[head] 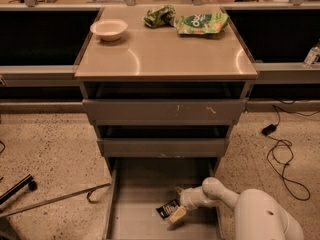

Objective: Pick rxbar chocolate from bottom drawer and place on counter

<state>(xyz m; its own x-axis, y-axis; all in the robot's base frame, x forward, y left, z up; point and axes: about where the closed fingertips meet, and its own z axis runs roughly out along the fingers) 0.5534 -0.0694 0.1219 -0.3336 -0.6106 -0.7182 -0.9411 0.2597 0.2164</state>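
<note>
You are early on: the gripper (176,213) is down in the open drawer (135,219), right at the bar (166,210) lying on its floor, though whether it has a hold you cannot tell, and the lift and placing on the counter (165,54) are yet to do.

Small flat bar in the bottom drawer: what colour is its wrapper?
Black; the bar shows in the camera view, gripper beside it.
</note>
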